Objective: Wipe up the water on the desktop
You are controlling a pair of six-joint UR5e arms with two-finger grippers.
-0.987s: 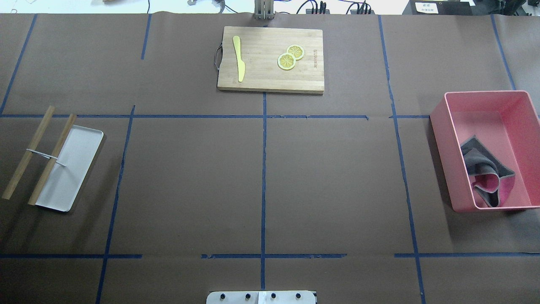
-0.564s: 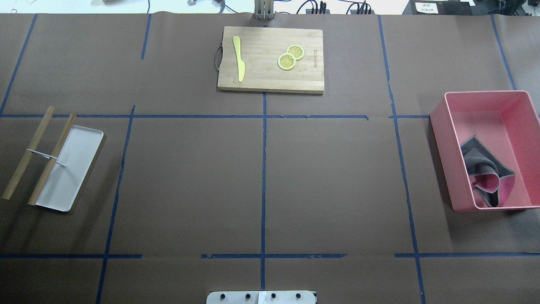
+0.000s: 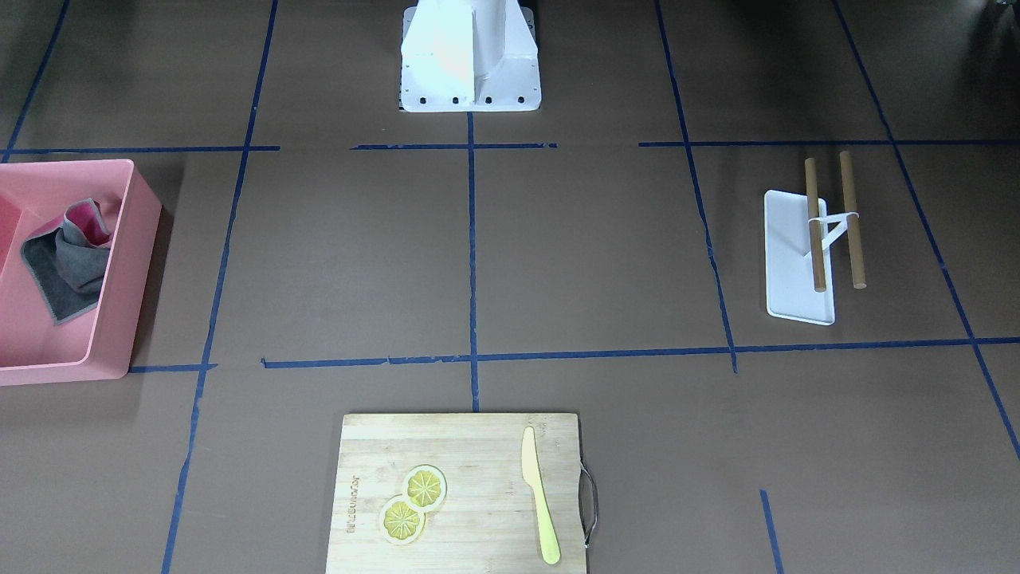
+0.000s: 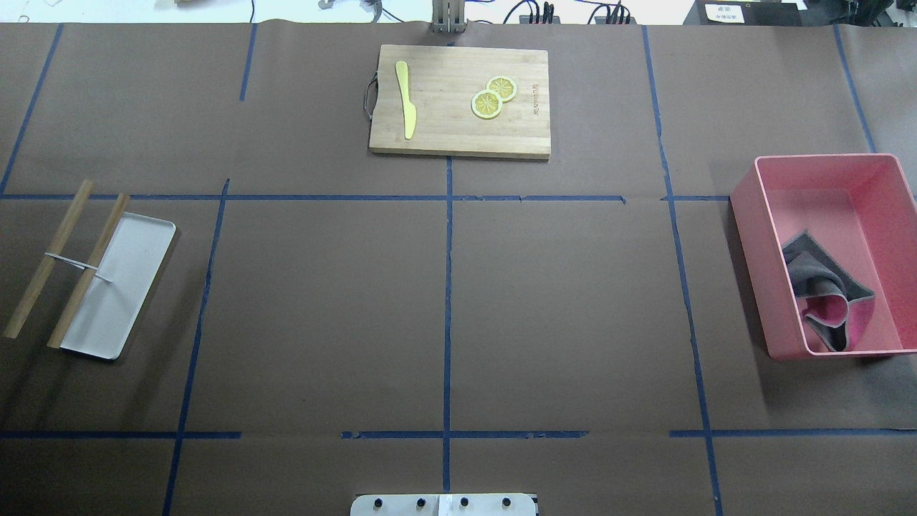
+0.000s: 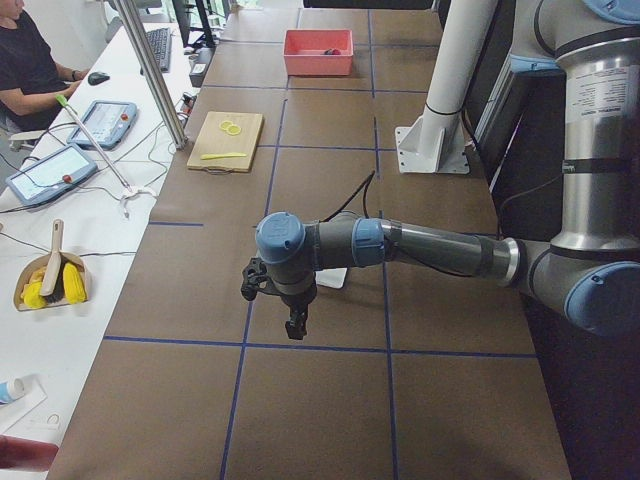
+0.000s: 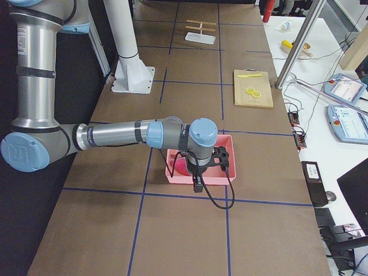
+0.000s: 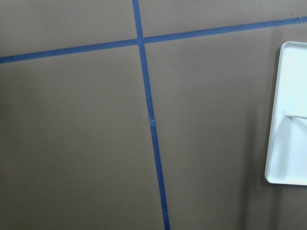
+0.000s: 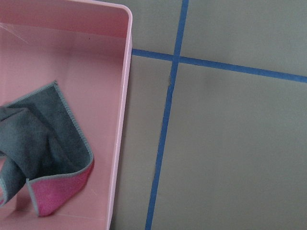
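Note:
The desktop [image 4: 559,301] is a flat brown surface with a grid of blue tape lines; I see no water on it. A crumpled grey and pink cloth [image 4: 824,294] lies in a pink bin [image 4: 749,251] at the right; the right wrist view shows the cloth [image 8: 43,153] and the bin's wall [image 8: 122,120]. My right gripper [image 6: 197,185] hangs above the desktop to the right of the bin, and my left gripper [image 5: 296,328] hangs above the desktop near a white tray. Both show only in side views, so I cannot tell whether they are open or shut.
A wooden cutting board [image 4: 458,100] with a yellow knife [image 4: 405,97] and lemon slices [image 4: 493,97] lies at the far middle. A white tray [image 4: 118,287] with two wooden rods [image 4: 50,258] sits at the left. The robot's base [image 3: 470,56] stands at the near edge.

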